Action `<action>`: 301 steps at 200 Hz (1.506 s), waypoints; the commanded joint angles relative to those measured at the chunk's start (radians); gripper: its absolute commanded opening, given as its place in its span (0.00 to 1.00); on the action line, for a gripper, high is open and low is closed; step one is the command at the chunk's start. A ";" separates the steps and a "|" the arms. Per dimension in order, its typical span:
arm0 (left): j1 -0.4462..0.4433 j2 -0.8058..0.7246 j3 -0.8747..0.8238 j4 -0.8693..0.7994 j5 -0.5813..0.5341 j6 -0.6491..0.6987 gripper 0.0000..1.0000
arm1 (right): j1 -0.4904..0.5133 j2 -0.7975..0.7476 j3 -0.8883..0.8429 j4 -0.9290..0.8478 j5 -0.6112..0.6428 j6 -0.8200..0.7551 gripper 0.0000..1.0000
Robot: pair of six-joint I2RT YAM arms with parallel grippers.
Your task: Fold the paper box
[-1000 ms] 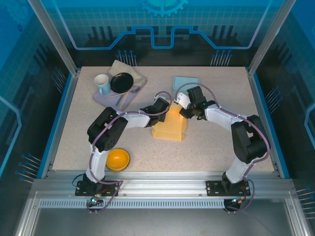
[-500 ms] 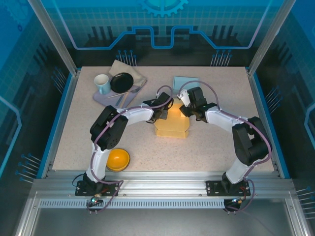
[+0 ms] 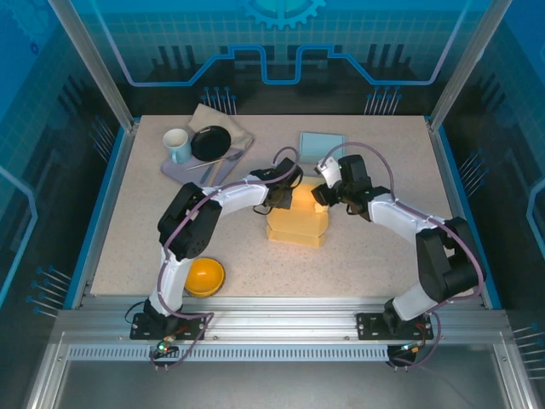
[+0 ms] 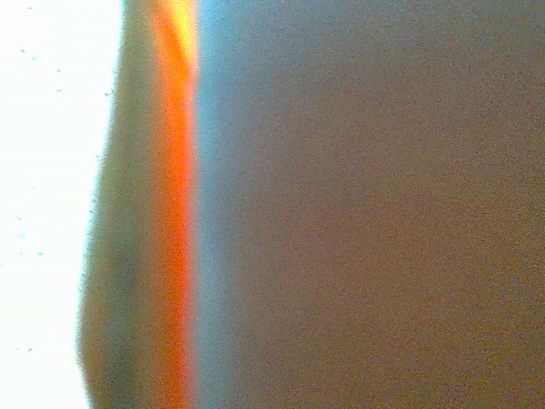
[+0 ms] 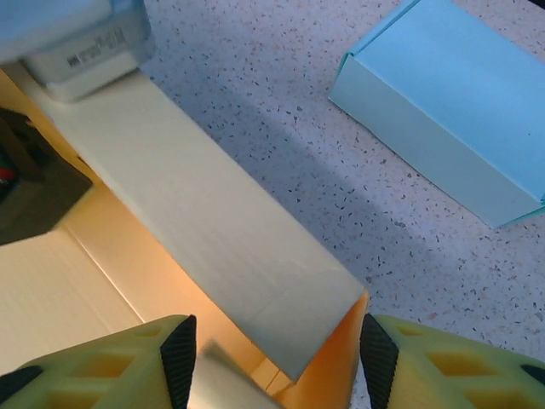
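Paper box (image 3: 296,223), the only yellow-orange one, sits at the middle of the speckled table (image 3: 383,256), with your two arms meeting over its far side. Your left gripper (image 3: 284,194) is down at the box's far-left edge with its jaws closed. You cannot tell whether they pinch any card, because the left wrist camera gives just a blurred orange stripe (image 4: 174,213) between white glare and a grey-brown haze. Your right gripper (image 3: 323,195) is at the far-right corner. Seen from its wrist, the two yellow fingers (image 5: 102,366) stand apart with the corner of a pale flap (image 5: 213,247) between them. There is a thin gap at the left pad, while the right pad sits just at the orange edge, where contact is too close to call. One pale blue box (image 3: 322,142), closed, lies on the table beyond the yellow one and apart from it; the right wrist view cuts it off at the frame's right edge. At far left you can count one lavender tray (image 3: 180,170) carrying one light blue mug (image 3: 177,145), one black dish (image 3: 210,142) and thin utensils (image 3: 220,162) whose number cannot be made out. One beige cloth (image 3: 223,119) lies at the tray's far side. One orange bowl (image 3: 204,275) sits near the left arm's base. A white labelled block (image 5: 85,47) at the right wrist view's top left is cut off and hard to identify.
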 commanded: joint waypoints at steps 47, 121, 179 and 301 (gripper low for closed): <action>-0.011 0.034 0.031 -0.093 0.044 -0.014 0.01 | -0.124 -0.099 0.041 -0.149 -0.130 0.179 0.61; -0.008 0.024 0.040 -0.107 0.065 -0.010 0.01 | -0.174 -0.166 -0.027 -0.259 0.015 0.238 0.60; 0.004 0.008 0.033 -0.103 0.105 -0.022 0.01 | -0.105 -0.028 -0.025 -0.227 0.001 0.108 0.59; 0.006 -0.008 0.058 -0.116 0.176 -0.057 0.01 | 0.036 -0.014 0.035 -0.183 0.101 0.127 0.50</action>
